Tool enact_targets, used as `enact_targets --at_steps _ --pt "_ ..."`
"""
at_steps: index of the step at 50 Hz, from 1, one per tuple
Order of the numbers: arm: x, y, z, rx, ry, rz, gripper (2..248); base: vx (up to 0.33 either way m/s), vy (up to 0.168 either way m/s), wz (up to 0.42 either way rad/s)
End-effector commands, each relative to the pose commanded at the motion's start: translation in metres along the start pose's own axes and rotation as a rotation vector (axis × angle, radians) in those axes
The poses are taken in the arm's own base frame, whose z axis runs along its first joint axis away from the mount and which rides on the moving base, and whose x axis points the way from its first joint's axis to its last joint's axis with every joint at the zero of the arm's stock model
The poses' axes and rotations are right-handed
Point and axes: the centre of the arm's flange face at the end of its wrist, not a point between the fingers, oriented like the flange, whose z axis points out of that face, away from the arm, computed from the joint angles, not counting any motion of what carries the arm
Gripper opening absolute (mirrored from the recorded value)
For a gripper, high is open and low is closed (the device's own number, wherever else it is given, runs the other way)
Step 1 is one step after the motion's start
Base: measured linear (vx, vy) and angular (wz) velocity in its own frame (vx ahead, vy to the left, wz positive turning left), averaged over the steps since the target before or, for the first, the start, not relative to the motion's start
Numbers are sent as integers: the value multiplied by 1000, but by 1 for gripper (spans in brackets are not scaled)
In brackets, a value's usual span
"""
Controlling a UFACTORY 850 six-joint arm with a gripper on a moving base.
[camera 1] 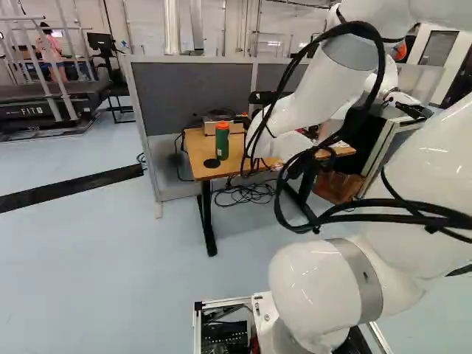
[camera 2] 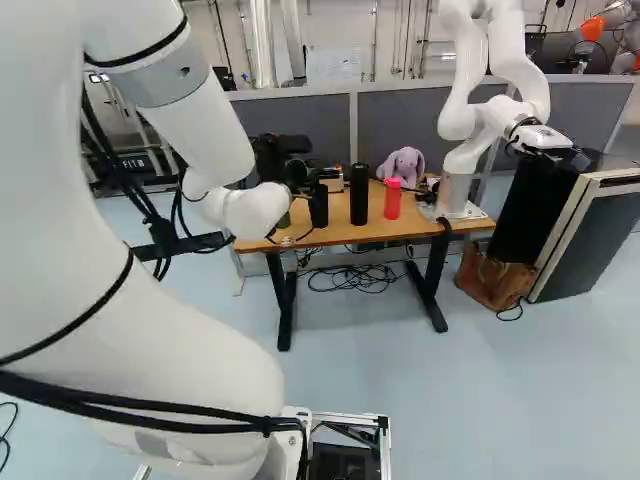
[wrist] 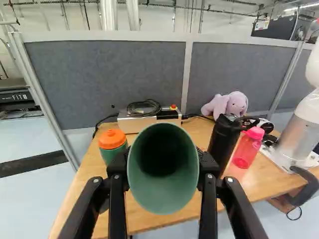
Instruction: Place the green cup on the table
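In the right base view my gripper [camera 2: 280,157] is a dark shape beyond the arm's white wrist; its fingers are hard to make out there. The wrist view has the gripper [wrist: 162,164] shut on the green cup [wrist: 162,199], one finger at each side. The cup's round mouth faces the wrist camera, and its far end is hidden. Beyond and below it lies the wooden table [wrist: 142,219]. I cannot tell from the base views how high the cup stands over the tabletop.
A green bottle with orange lid [wrist: 112,144] stands on the table, across the cup from a black bottle [wrist: 224,142] and a pink bottle [wrist: 247,148]. Behind are a metal box [wrist: 144,122], a plush toy [wrist: 229,104] and grey partitions [wrist: 109,74]. Another robot [camera 2: 465,130] stands at the table's end.
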Motion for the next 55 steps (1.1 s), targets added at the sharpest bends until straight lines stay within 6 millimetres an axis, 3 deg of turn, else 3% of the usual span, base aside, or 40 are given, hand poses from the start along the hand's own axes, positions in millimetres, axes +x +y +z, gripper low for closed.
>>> enact_targets --at_steps 55 --pt "74 0 103 0 125 0 128 0 0 0"
